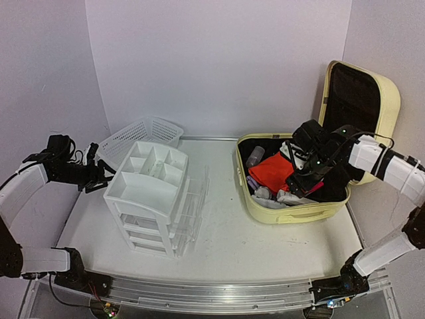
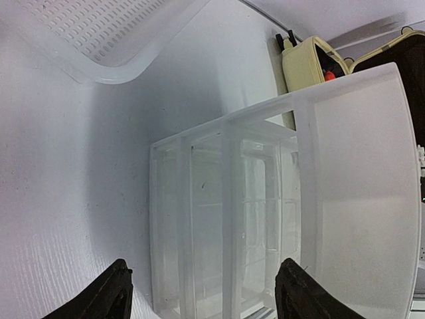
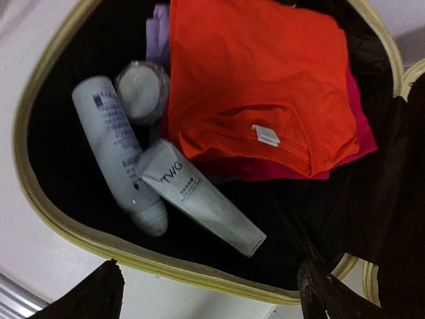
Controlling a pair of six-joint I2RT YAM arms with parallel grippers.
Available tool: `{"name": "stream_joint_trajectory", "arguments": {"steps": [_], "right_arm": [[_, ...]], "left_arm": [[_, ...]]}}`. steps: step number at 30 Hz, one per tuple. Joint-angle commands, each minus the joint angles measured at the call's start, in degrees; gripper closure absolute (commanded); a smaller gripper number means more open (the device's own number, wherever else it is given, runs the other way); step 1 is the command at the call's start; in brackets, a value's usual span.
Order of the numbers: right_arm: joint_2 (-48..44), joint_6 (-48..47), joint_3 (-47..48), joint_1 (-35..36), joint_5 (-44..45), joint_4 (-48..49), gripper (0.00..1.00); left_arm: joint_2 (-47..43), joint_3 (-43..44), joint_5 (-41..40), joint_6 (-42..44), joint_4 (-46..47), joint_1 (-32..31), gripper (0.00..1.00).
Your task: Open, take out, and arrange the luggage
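The pale yellow luggage [image 1: 292,214] lies open at the right of the table, its black-lined lid [image 1: 358,93] standing upright behind it. Inside are a folded orange shirt [image 3: 259,73] over magenta cloth, a grey tube [image 3: 199,199], a white bottle [image 3: 116,146] and a small round jar [image 3: 141,90]. My right gripper [image 1: 302,186] hangs open above the luggage, its fingers wide apart and holding nothing. My left gripper [image 1: 99,174] is far off at the left, open and empty, facing the side of the white drawer organizer [image 2: 265,219].
The white drawer organizer [image 1: 149,199] stands left of centre with clear drawers pulled out toward the right. A white mesh basket [image 1: 139,136] lies behind it near the back wall. White walls close in the left, back and right sides.
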Motion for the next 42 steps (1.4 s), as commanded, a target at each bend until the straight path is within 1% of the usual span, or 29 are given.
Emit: {"name": "stream_joint_trajectory", "arguments": {"steps": [1,2,5,6,9,14,17,25,29,33,36,39,42], "right_arm": [[2.5,-14.5,1.3,-7.5,-12.7,0.5,0.13],[4.1,-15.1,2.1,-9.5,-15.1,0.1,0.15],[10.0,-17.4,3.8,-12.2,-18.1,-2.4,0.28],[11.4,-18.0,4.1,-12.4,-18.4,-2.9,0.29],[14.0,-19.7,4.2,-12.5,-20.1,-3.1,0.25],[17.8,-22.3,4.6,-12.6,-18.9,-2.6,0.20],[19.2,-22.8,4.0,-12.5,-18.5,-0.3,0.20],[22.5,-24.6,2.7,-12.6,-20.4,6.1,0.24],[23.4,-25.1,2.7,-12.7,-19.7,6.7,0.34],[21.9,-26.2,1.2,-12.5,-19.4,7.3,0.37],[19.6,-26.8,-0.4,-12.6,-20.9,9.0,0.42],[18.5,-26.7,-1.1,-12.6,-21.4,9.8,0.50],[17.6,-26.7,-1.5,-12.6,-21.0,10.1,0.54]], "left_arm": [[-0.5,1.9,-0.5,2.5,0.1,0.3,0.25],[-0.4,1.6,-0.6,2.8,0.0,0.3,0.25],[-0.4,0.8,-1.0,3.7,0.1,0.3,0.26],[-0.6,0.8,-1.1,3.8,0.1,0.3,0.26],[-0.9,0.7,-1.2,4.0,0.3,0.3,0.26],[-0.4,0.7,-0.4,4.1,0.7,0.3,0.25],[-0.4,0.7,0.0,4.3,0.8,0.3,0.26],[-0.7,0.5,-0.1,4.3,1.0,0.3,0.26],[-0.6,0.6,-0.1,4.3,1.0,0.3,0.26],[-0.5,0.5,-0.1,4.3,1.0,0.4,0.26],[-0.4,0.6,0.0,4.3,1.0,0.3,0.26],[-0.3,0.5,0.0,4.3,1.0,0.3,0.27],[-0.4,0.4,0.0,4.3,1.1,0.3,0.27]]}}
